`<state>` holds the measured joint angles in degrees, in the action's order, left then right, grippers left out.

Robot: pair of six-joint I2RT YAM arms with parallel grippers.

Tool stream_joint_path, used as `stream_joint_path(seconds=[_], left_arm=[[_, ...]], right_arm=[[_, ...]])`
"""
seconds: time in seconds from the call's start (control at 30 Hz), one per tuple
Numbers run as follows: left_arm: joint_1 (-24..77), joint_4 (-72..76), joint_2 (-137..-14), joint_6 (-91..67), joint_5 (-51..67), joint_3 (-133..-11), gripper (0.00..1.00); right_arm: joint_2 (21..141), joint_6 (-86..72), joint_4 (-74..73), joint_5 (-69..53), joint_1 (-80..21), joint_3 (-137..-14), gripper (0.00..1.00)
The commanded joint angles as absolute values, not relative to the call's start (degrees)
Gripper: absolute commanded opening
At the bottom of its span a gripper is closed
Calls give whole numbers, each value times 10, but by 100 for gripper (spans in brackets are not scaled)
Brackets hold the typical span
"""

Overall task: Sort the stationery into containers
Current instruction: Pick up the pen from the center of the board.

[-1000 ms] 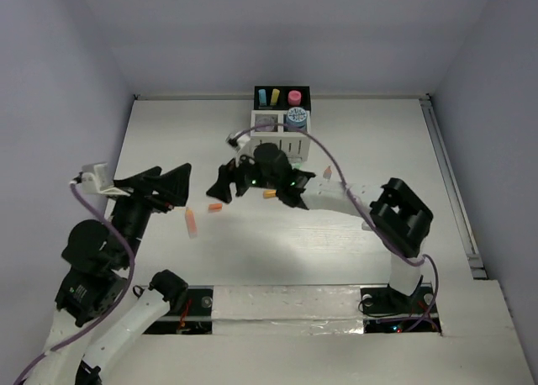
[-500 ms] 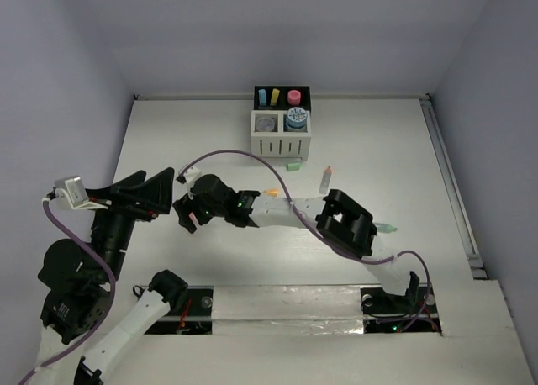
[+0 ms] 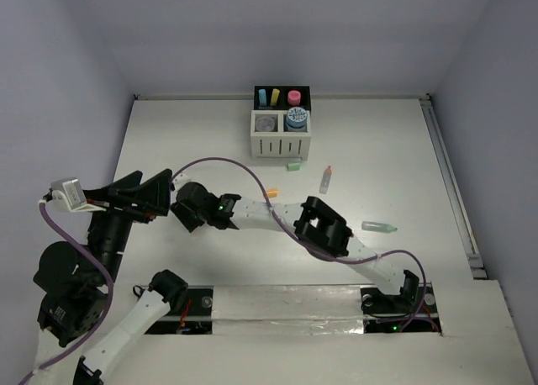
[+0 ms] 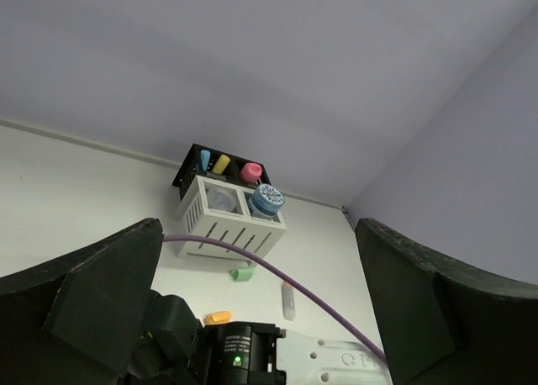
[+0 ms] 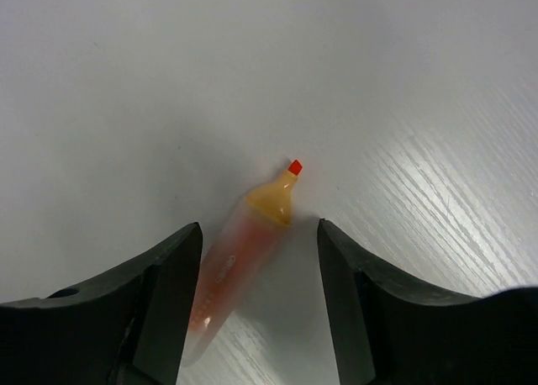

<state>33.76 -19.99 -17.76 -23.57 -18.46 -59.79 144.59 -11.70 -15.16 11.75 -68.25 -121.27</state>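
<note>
From above, my left claw point(image 3: 162, 196) hangs at the left side of the table point(image 3: 395, 150), with its jaws spread wide and nothing in them. My right claw point(image 3: 185, 213) is just beside it, low over the table, and in this view I cannot see what is under it. Far ahead of both claws stands the organiser point(image 3: 281, 145), with a blue-white roll point(image 3: 296, 116) in one white bin. Between the organiser and my right arm lie a green stub point(image 3: 293, 166), a clear tube point(image 3: 324, 180) and an orange stub point(image 3: 271, 192). A green tube point(image 3: 380, 227) lies to the right of that arm.

From the left wrist, the two fingers point(image 4: 92, 301) stand far apart and there is only air between them. Beyond them I see the organiser point(image 4: 210, 234), and nearer to the claw the green stub point(image 4: 243, 273), the orange stub point(image 4: 218, 317) and the clear tube point(image 4: 288, 301). A purple cable point(image 4: 277, 271) crosses in front.

From the right wrist, the fingers point(image 5: 160, 309) stand apart, one on each side of an orange marker point(image 5: 239, 250) that lies flat on the table. Its red tip points away from the claw. There is a gap between the marker and the finger on the right of the picture. The other finger is very near the marker's body, and I cannot tell if it touches. The marker is not clamped.
</note>
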Motion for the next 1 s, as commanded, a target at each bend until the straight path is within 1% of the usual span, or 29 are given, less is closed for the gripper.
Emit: stream_joint_path(seconds=[0.0,0.03,0.1,0.13,0.2,0.23,0.3,0.33,0.43,0.53,0.63,0.73,0.77,0.83,0.87,0.9,0.97], left_arm=[[339,-180,-174,-221,-181,-602,99],[339,-179,-173,-221,-182,-600,99],[339,-175,-172,-221,-182,-597,99],[339,-174,-173,-221,-183,-596,99],[339,-172,-174,-220,-184,-597,99],[339,-173,-175,-219,-184,-598,99],[339,-174,-176,-218,-184,-599,99],[339,-174,-177,-217,-185,-599,99],[339,-175,-179,-217,-185,-599,99],[339,-177,-185,-220,-178,-599,99],[339,-174,-191,-228,-166,-594,99],[339,-169,-196,-232,-145,-591,99],[339,-168,-199,-233,-132,-590,99],[339,-162,-200,-238,-119,-583,99],[339,-161,-200,-240,-108,-580,99],[339,-160,-200,-242,-104,-576,99],[339,-157,-207,-248,-81,-561,99]], right_arm=[[1463,-107,-181,141,-693,-1239,62],[1468,-107,-188,145,-693,-1244,55],[1478,-100,-199,165,-700,-1253,50],[1481,-98,-198,172,-700,-1253,45],[1483,-96,-193,181,-705,-1247,40],[1482,-95,-190,183,-705,-1243,34],[1474,-98,-172,187,-705,-1231,26],[1470,-98,-164,189,-705,-1217,17],[1436,-107,-121,179,-705,-1183,7],[1388,-120,-60,166,-705,-1146,3],[1341,-128,20,167,-705,-1108,1],[1258,-137,106,168,-699,-1031,1],[1211,-143,125,165,-694,-1010,1],[1161,-164,170,150,-680,-942,1],[1111,-171,187,136,-665,-917,1],[1085,-179,223,131,-658,-858,1],[1037,-187,246,130,-636,-806,1]])
